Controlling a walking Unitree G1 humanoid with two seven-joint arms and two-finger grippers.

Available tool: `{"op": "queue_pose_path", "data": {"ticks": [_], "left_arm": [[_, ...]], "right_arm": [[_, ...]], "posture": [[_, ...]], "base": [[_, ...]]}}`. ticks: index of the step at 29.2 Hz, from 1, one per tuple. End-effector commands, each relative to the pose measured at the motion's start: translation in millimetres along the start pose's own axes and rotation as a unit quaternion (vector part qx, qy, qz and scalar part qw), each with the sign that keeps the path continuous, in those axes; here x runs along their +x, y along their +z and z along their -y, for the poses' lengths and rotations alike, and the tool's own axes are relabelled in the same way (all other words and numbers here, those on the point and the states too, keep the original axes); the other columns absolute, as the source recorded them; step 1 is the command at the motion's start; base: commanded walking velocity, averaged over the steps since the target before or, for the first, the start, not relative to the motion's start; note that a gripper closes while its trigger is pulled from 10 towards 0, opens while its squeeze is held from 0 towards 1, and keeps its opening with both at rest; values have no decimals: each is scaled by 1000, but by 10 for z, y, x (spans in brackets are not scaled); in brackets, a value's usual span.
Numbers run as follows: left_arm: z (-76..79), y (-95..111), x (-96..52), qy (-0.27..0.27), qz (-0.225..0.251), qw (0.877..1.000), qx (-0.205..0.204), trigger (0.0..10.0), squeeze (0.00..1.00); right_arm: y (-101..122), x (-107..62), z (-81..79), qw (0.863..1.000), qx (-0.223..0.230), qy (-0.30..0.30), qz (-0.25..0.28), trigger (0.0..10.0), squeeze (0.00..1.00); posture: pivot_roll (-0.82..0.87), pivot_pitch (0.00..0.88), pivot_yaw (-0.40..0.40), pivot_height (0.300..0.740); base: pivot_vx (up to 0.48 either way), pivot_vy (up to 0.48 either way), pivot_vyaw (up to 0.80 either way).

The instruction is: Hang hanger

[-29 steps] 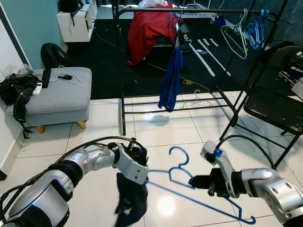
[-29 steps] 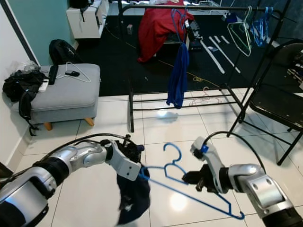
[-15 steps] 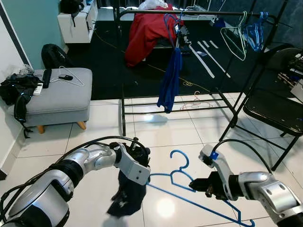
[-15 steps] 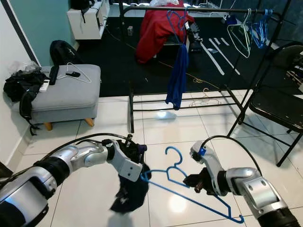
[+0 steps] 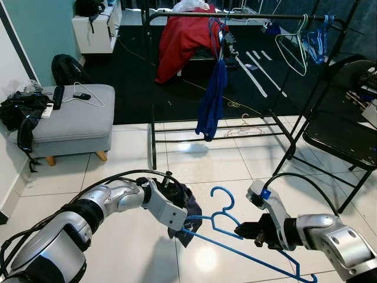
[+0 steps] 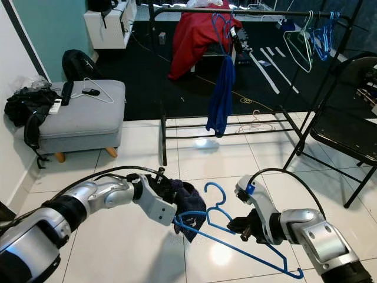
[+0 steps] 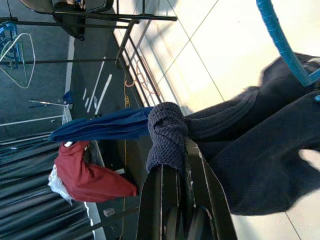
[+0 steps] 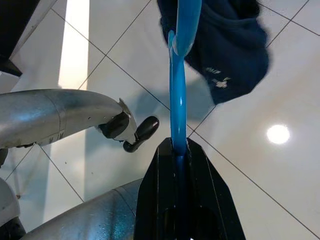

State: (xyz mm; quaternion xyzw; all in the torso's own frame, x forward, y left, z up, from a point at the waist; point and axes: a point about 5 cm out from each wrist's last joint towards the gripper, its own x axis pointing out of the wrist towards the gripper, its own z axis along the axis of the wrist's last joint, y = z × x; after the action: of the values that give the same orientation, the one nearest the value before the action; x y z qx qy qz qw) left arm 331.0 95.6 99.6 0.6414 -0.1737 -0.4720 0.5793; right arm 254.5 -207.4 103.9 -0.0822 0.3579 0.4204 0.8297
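Showing right pincer clenched on the light, stiff blue hanger at centre frame; left pincer grips the limp dark garment; best held near the hook.

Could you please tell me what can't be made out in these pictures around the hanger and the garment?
- Left tool: the dark garment bunched over it hides the fingertips in the left wrist view.
- Blue hanger: its gripped part is hidden by the right tool in the left eye view.
- Garment's white print: too small to read, right wrist view.
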Motion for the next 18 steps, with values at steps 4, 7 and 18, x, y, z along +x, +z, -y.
{"op": "queue_pose_path", "data": {"ticks": [4, 7, 18], "left_arm": [[10, 5, -6, -4, 3, 1000, 5, 10000, 0], [6, 0, -7, -3, 2, 1000, 5, 10000, 0], [-3, -19, -16, -6, -1, 1000, 7, 10000, 0]], "right_arm": [[-44, -41, -4, 1000, 4, -5, -13, 10000, 0], [-102, -47, -8, 1000, 7, -5, -29, 10000, 0], [-116, -158, 350, 987, -5, -160, -28, 10000, 0]], "posture": [[-70, 66, -36, 740], [-69, 67, -37, 740], [-72, 74, -31, 740]], "base": [[0, 0, 0], [0, 0, 0], [0, 0, 0]]}}
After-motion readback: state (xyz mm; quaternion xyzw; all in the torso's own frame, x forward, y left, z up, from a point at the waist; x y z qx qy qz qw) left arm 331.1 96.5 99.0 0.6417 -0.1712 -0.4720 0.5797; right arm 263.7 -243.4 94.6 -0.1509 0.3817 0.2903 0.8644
